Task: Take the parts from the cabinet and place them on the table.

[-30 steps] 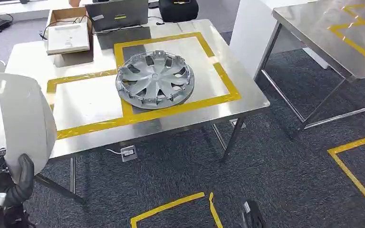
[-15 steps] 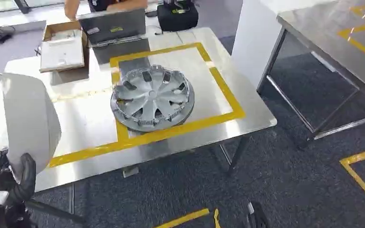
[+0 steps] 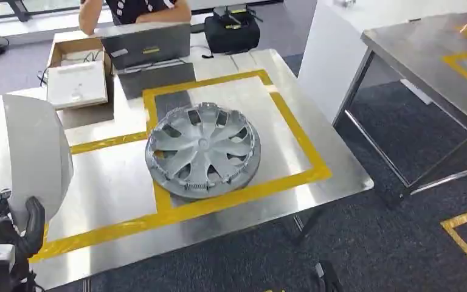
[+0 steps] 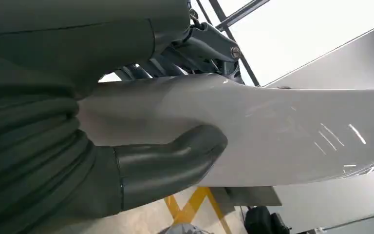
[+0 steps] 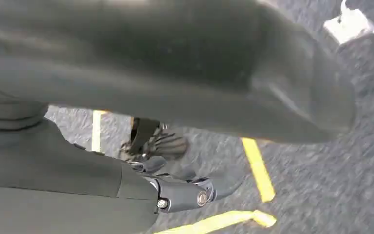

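The left hand [image 3: 12, 228] grips a pale grey curved panel [image 3: 36, 155] by its lower edge, the thick thumb [image 4: 175, 158] pressed against one face and the darker fingers [image 4: 141, 73] wrapped behind the other, so the part is pinched firmly between them; in the head view the panel stands nearly upright at the left side of the steel table [image 3: 334, 176], over its near left corner, and I cannot tell whether any edge of it touches the surface; a silver wheel cover [image 3: 202, 149] lies flat on the table, straddling the yellow tape [image 3: 292, 125] that divides the marked frames, so one part looks delivered; the taped frame on the left, nearest the held panel, looks like the likely landing spot, though that is a judgement from the layout alone; the task reads as partly done, with the wheel cover down and the panel in hand and not yet released (whether more parts wait in the cabinet cannot be said from here); the right hand [image 5: 185, 192] hangs low above dark carpet with yellow floor tape, holding nothing, though the blur leaves it unclear how far its fingers are spread; beyond the table a person's arm [image 3: 158, 9] rests behind an open laptop [image 3: 146, 45], beside a cardboard box [image 3: 76, 76].
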Controlling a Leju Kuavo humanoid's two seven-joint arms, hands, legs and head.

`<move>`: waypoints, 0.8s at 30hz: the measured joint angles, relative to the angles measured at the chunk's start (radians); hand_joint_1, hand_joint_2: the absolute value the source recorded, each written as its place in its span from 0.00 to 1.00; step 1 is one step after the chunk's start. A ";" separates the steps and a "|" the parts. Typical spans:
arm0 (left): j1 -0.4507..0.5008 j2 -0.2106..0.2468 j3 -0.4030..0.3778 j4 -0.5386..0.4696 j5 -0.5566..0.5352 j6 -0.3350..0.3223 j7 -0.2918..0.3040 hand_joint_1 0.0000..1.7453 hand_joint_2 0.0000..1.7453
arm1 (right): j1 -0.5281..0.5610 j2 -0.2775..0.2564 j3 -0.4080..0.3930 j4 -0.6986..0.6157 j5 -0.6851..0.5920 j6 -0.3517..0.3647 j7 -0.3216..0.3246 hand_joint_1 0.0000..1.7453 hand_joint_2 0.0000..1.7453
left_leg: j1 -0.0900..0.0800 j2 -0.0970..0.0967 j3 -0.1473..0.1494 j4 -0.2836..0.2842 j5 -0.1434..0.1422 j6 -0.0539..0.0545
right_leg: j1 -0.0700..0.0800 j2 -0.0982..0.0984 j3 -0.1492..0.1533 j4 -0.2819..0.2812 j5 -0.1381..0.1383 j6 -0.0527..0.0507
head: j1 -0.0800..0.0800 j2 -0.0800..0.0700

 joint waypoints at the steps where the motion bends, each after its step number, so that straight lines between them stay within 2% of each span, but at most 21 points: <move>1: -0.002 0.000 -0.001 0.004 -0.011 0.004 0.000 1.00 1.00 | -0.001 0.000 -0.001 0.000 0.000 0.000 0.000 0.00 0.00 | 0.000 0.000 0.008 0.000 -0.010 0.001 | -0.004 -0.001 -0.055 0.069 -0.030 0.007 | 0.002 0.000; 2: -0.002 0.000 -0.001 0.008 -0.016 0.008 0.000 1.00 1.00 | 0.001 0.000 -0.002 0.000 -0.002 0.000 0.000 0.00 0.00 | 0.000 -0.001 0.017 0.000 -0.021 0.001 | -0.006 -0.002 -0.099 0.115 -0.073 0.012 | 0.003 0.000; 3: -0.002 0.000 -0.001 0.010 -0.018 0.010 0.000 1.00 1.00 | 0.003 0.000 -0.004 0.000 -0.002 0.000 -0.001 0.00 0.00 | 0.000 -0.003 0.029 0.000 -0.033 0.001 | -0.008 -0.003 -0.135 0.139 -0.110 0.017 | 0.002 0.000; 4: -0.002 0.001 -0.001 0.014 -0.021 0.013 0.000 1.00 1.00 | 0.006 0.000 -0.006 0.000 -0.002 0.000 -0.001 0.00 0.00 | 0.000 -0.004 0.044 0.001 -0.041 -0.001 | -0.010 -0.004 -0.154 0.128 -0.121 0.019 | 0.004 0.000; 5: -0.002 0.001 -0.001 0.016 -0.029 0.019 0.000 1.00 1.00 | 0.006 0.000 -0.006 0.000 -0.003 0.000 -0.001 0.00 0.00 | 0.000 -0.005 0.060 0.001 -0.053 -0.003 | -0.011 -0.004 -0.157 0.090 -0.101 0.018 | 0.004 0.000; 6: -0.004 0.002 -0.001 0.021 -0.055 0.038 0.000 1.00 1.00 | 0.006 0.000 -0.007 0.000 -0.003 0.000 -0.001 0.00 0.00 | 0.000 -0.005 0.077 0.001 -0.066 -0.006 | -0.011 -0.005 -0.150 0.028 -0.058 0.017 | 0.005 0.000; 7: -0.008 0.003 -0.002 0.030 -0.094 0.066 0.000 1.00 1.00 | 0.006 0.000 -0.007 0.000 -0.003 -0.001 -0.002 0.00 0.00 | 0.001 -0.004 0.095 0.001 -0.079 -0.011 | -0.011 -0.006 -0.138 -0.057 0.031 0.013 | 0.006 0.000; 8: -0.016 0.008 -0.007 0.049 -0.157 0.115 0.003 1.00 1.00 | 0.009 0.000 -0.008 0.000 -0.003 -0.001 -0.002 0.00 0.00 | 0.000 -0.004 0.092 -0.001 -0.089 -0.015 | -0.011 -0.008 -0.135 -0.121 0.136 0.009 | 0.005 0.000; 9: -0.029 0.014 -0.016 0.074 -0.219 0.159 0.011 1.00 1.00 | 0.010 0.000 -0.010 0.000 -0.003 -0.002 -0.003 0.00 0.00 | -0.003 -0.010 0.107 0.007 -0.098 -0.020 | -0.004 -0.010 -0.139 -0.123 0.137 0.001 | 0.001 0.000; 11: -0.055 0.032 -0.033 0.123 -0.344 0.249 0.028 1.00 1.00 | 0.006 0.001 -0.011 0.000 -0.001 -0.002 -0.002 0.00 0.00 | -0.004 -0.011 0.108 0.004 -0.099 -0.031 | -0.003 -0.008 -0.134 -0.131 0.147 -0.013 | 0.003 0.000; 12: -0.066 0.043 -0.044 0.151 -0.378 0.277 0.029 1.00 1.00 | 0.006 0.001 -0.013 0.000 0.000 -0.002 -0.002 0.00 0.00 | -0.004 -0.010 0.106 0.002 -0.098 -0.027 | -0.004 -0.006 -0.128 -0.134 0.155 -0.006 | 0.001 0.000; 13: -0.075 0.048 -0.049 0.171 -0.386 0.288 0.031 1.00 1.00 | 0.003 0.001 -0.014 0.000 0.000 -0.002 -0.002 0.00 0.00 | -0.004 -0.009 0.107 0.000 -0.095 -0.027 | -0.003 -0.004 -0.126 -0.135 0.154 -0.006 | 0.002 0.000; 15: -0.089 0.056 -0.059 0.207 -0.427 0.322 0.044 1.00 1.00 | 0.002 0.001 -0.016 0.000 0.002 -0.002 -0.002 0.00 0.00 | -0.004 -0.007 0.115 -0.007 -0.096 -0.027 | -0.002 0.001 -0.124 -0.135 0.147 -0.016 | 0.002 0.000; 17: -0.120 0.069 -0.080 0.261 -0.519 0.398 0.083 1.00 1.00 | 0.002 0.001 -0.017 0.000 0.010 -0.003 -0.002 0.00 0.00 | -0.004 -0.005 0.124 -0.023 -0.105 -0.028 | -0.002 0.001 -0.124 -0.135 0.144 -0.020 | 0.002 0.000; 18: -0.136 0.074 -0.091 0.295 -0.592 0.445 0.113 1.00 1.00 | 0.001 0.001 -0.017 0.000 0.012 -0.002 -0.001 0.00 0.00 | -0.004 -0.005 0.127 -0.027 -0.106 -0.032 | -0.001 0.000 -0.123 -0.135 0.143 -0.022 | 0.002 0.000; 20: -0.160 0.082 -0.113 0.355 -0.722 0.517 0.170 1.00 1.00 | 0.001 0.002 -0.017 0.000 0.019 -0.002 -0.001 0.00 0.00 | -0.004 -0.005 0.129 -0.030 -0.107 -0.032 | -0.001 0.000 -0.121 -0.136 0.141 -0.024 | 0.001 0.000; 21: -0.175 0.089 -0.131 0.400 -0.820 0.565 0.220 1.00 1.00 | 0.000 0.002 -0.017 0.000 0.022 -0.001 -0.001 0.00 0.00 | -0.004 -0.005 0.130 -0.031 -0.106 -0.033 | -0.001 0.000 -0.120 -0.136 0.141 -0.024 | 0.002 0.000; 23: -0.193 0.097 -0.157 0.460 -0.927 0.617 0.284 1.00 1.00 | 0.000 0.002 -0.017 0.000 0.031 -0.001 -0.001 0.00 0.00 | -0.004 -0.004 0.130 -0.032 -0.105 -0.036 | -0.001 0.000 -0.119 -0.135 0.141 -0.024 | 0.002 0.000; 24: -0.202 0.098 -0.167 0.490 -0.958 0.635 0.297 1.00 1.00 | 0.000 0.002 -0.017 0.000 0.034 -0.001 -0.001 0.00 0.00 | -0.004 -0.004 0.130 -0.032 -0.105 -0.038 | -0.001 0.000 -0.119 -0.135 0.141 -0.024 | 0.002 0.000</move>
